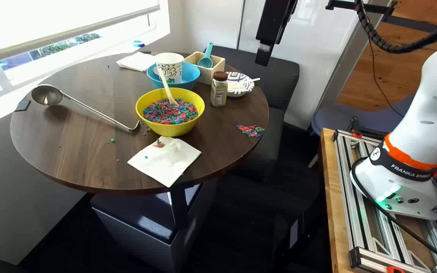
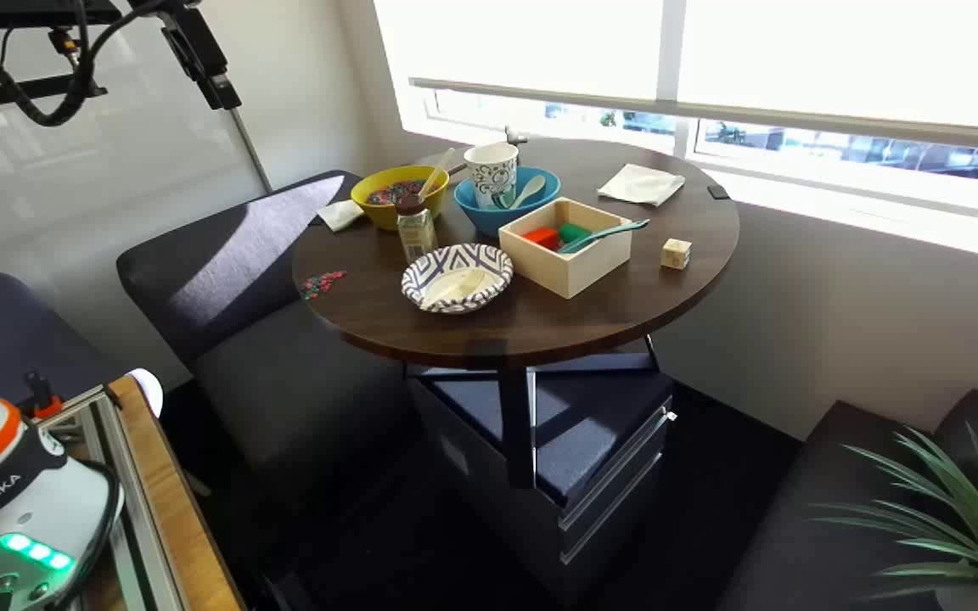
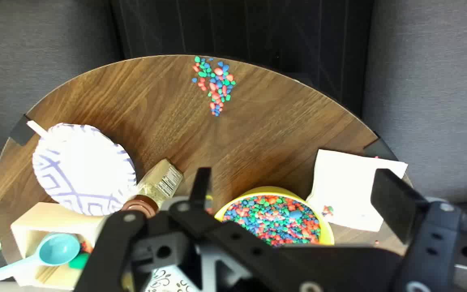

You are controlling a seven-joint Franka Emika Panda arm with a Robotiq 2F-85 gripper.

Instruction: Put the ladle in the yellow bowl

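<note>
The grey metal ladle [image 1: 47,95] lies on the table, in an exterior view, with its cup towards the window and the hooked handle end near the yellow bowl [image 1: 171,129]. The bowl holds multicoloured bits and a pale spoon [image 1: 166,86]. The bowl also shows in an exterior view [image 2: 380,219] and in the wrist view [image 3: 272,190]. I cannot make out the ladle clearly in those views. My gripper [image 3: 298,194] is open and empty, its fingers wide apart. It hangs high above the table, seen in part in both exterior views [image 1: 264,54] [image 2: 222,92].
Beside the yellow bowl stand a blue bowl [image 1: 152,79] with a paper cup [image 1: 170,68], a brown-lidded jar [image 1: 219,91], a patterned paper bowl [image 2: 457,278] and a wooden box [image 2: 570,267] with a scoop. A napkin [image 1: 171,165] and loose bits [image 1: 251,131] lie near the edge.
</note>
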